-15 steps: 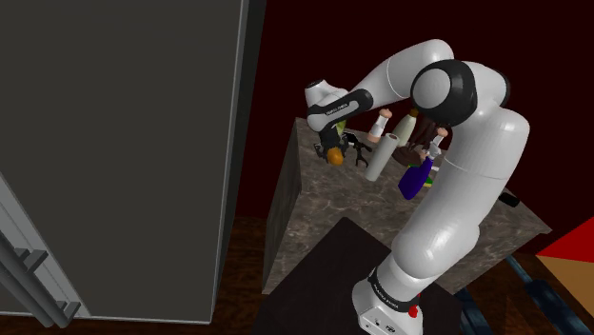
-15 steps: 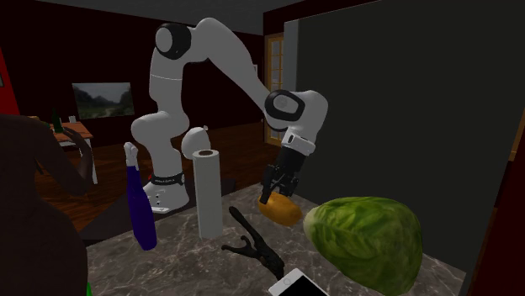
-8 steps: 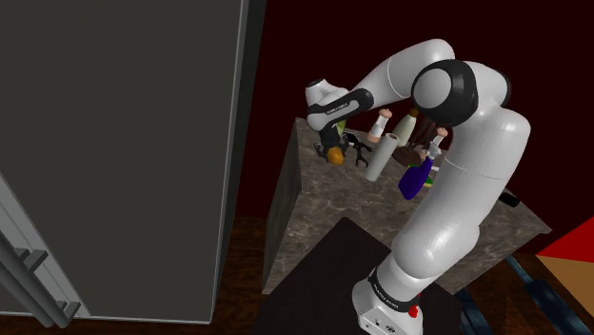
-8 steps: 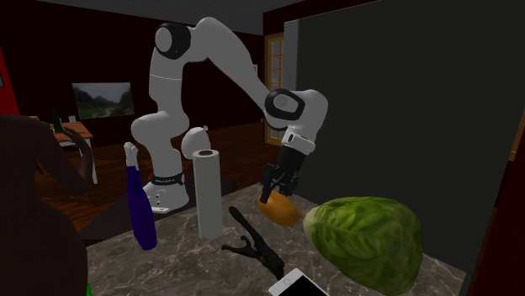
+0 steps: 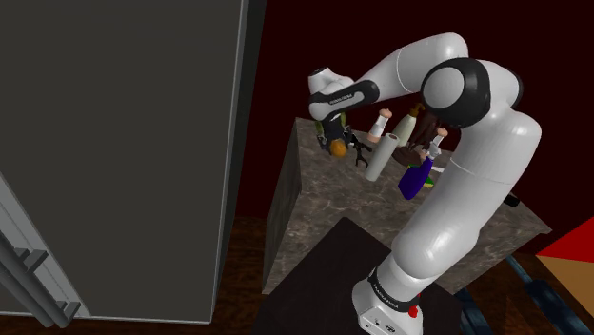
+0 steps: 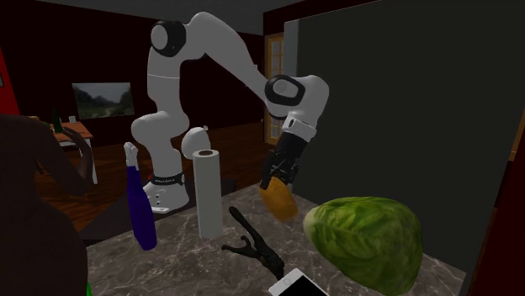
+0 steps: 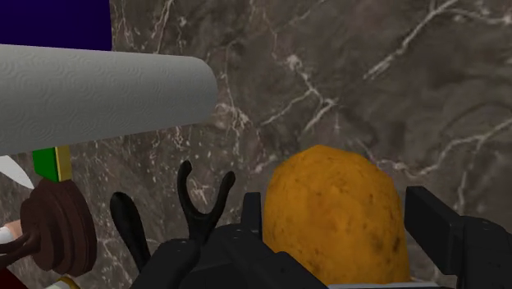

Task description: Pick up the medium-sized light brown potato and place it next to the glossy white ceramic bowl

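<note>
An orange-brown potato (image 6: 280, 202) hangs a little above the dark marble counter (image 6: 181, 262), clasped between the black fingers (image 7: 428, 215) of my gripper (image 6: 275, 180). In the wrist view the potato (image 7: 338, 215) sits between both fingers, with marble (image 7: 369, 82) beneath it. From the shoulder view the gripper (image 5: 332, 139) and potato (image 5: 337, 149) are over the counter's far left corner. A white rounded shape (image 6: 195, 139) behind the paper roll may be the bowl; I cannot tell.
An upright paper towel roll (image 6: 207, 192), a blue bottle (image 6: 140, 206), a black tong-like tool (image 6: 252, 245), a big green cabbage (image 6: 366, 240) and a phone (image 6: 299, 284) share the counter. A tall dark cabinet (image 5: 114, 152) stands close beside it.
The gripper has risen with the potato, which was resting on the counter and now hangs clear of it. The arm's wrist shifted slightly up and away.
</note>
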Robot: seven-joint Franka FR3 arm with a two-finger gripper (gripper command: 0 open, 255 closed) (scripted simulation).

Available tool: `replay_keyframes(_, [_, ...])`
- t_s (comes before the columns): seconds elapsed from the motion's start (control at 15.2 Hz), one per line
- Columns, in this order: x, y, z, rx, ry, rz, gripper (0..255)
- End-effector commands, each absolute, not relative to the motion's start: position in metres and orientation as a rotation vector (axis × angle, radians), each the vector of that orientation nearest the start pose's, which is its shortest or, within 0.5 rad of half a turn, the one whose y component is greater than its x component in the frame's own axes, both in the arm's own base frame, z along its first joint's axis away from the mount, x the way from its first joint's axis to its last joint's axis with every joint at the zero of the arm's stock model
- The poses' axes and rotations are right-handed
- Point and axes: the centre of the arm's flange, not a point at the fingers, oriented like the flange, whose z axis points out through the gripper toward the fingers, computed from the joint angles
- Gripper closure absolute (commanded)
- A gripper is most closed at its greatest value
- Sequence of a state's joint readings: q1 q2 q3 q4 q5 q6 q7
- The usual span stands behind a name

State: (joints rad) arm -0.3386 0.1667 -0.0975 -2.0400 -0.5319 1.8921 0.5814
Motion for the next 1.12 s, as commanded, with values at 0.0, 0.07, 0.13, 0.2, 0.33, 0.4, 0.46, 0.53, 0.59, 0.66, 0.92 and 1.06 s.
replay_keyframes(0.0, [0.482,-0.265,0.359,2.419,-0.974,-0.364,255])
replay_keyframes(0.07, [0.482,-0.265,0.365,2.419,-0.974,-0.364,255])
replay_keyframes(0.13, [0.482,-0.265,0.37,2.419,-0.974,-0.364,255])
replay_keyframes(0.2, [0.482,-0.265,0.375,2.419,-0.974,-0.364,255])
replay_keyframes(0.33, [0.482,-0.265,0.386,2.419,-0.974,-0.364,255])
replay_keyframes(0.4, [0.482,-0.265,0.391,2.419,-0.974,-0.364,255])
replay_keyframes(0.46, [0.482,-0.265,0.396,2.419,-0.974,-0.364,255])
replay_keyframes(0.53, [0.482,-0.265,0.402,2.419,-0.974,-0.364,255])
replay_keyframes(0.59, [0.482,-0.265,0.407,2.419,-0.974,-0.364,255])
replay_keyframes(0.66, [0.482,-0.265,0.412,2.419,-0.974,-0.364,255])
replay_keyframes(0.92, [0.482,-0.265,0.433,2.419,-0.974,-0.364,255])
replay_keyframes(1.06, [0.482,-0.265,0.444,2.419,-0.974,-0.364,255])
